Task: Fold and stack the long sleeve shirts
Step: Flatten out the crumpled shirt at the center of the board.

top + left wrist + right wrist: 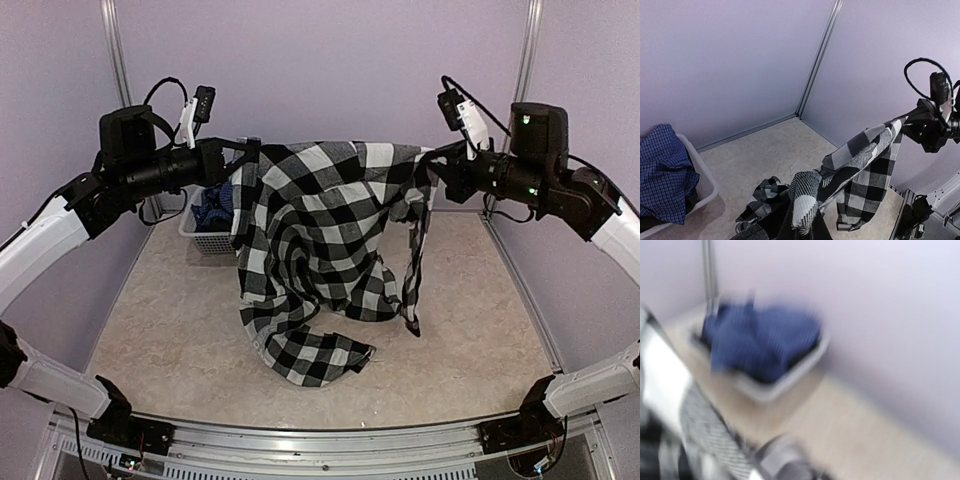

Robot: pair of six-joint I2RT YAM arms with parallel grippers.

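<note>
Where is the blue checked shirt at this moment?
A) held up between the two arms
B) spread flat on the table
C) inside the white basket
C: the blue shirt lies bunched inside the white basket, while the left hand and the right hand hold up the black-and-white shirt.

White mesh plastic basket (205, 240) – stands on the surface (470, 330) at its far left corner, close to the back wall (330, 70). In the left wrist view the basket's rim (705, 175) appears at lower left; in the right wrist view its wall (785, 382) is blurred. Surface: beige, mottled, matte. Walls: pale lilac, plain. 2 metal posts – left (118, 60) and right (528, 50) – rise at the rear corners. A ribbed aluminium rail (330, 440) runs along the near edge.
</note>
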